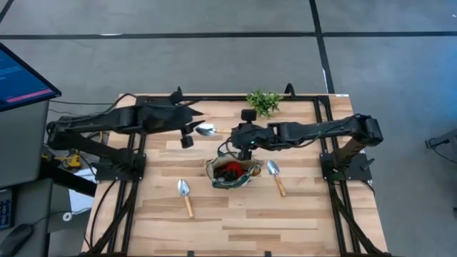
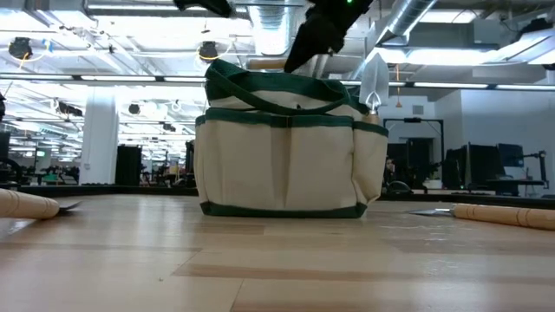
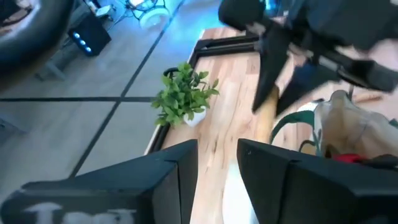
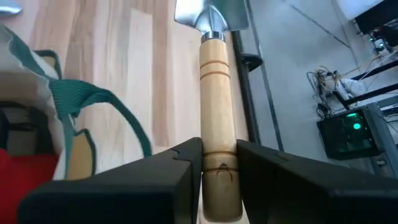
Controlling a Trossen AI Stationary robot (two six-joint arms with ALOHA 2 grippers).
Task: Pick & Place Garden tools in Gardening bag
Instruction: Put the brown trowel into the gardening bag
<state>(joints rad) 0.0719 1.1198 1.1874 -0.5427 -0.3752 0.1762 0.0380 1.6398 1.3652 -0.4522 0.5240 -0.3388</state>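
My right gripper [image 1: 237, 141] hangs just beyond the far rim of the cream gardening bag [image 1: 232, 173], shut on a trowel whose silver blade [image 1: 207, 130] points toward the table's left. My left gripper [image 1: 187, 139] hovers left of that blade, open, with nothing between its fingers [image 3: 180, 168]. A red item [image 3: 348, 157] lies inside the bag. Another trowel's blade [image 2: 375, 82] stands up at the bag's side. Two trowels lie flat on the table: one [image 1: 185, 195] near left of the bag, one [image 1: 275, 175] right of it. My right gripper pinches the trowel's wooden handle near its free end [image 4: 219, 163] between its two fingers. The trowel runs on ahead of the fingers, in line with them, blade [image 4: 214, 15] farthest out. It hangs clear of the table, slanting toward the table's left.
A leafy green plant [image 1: 264, 101] stands at the far edge, behind the right arm. The bag's green loop handles [image 4: 93, 106] stand up beside the held trowel. Bare wooden tabletop [image 1: 235, 221] lies toward the near edge. A monitor [image 1: 21, 78] is off the table's left.
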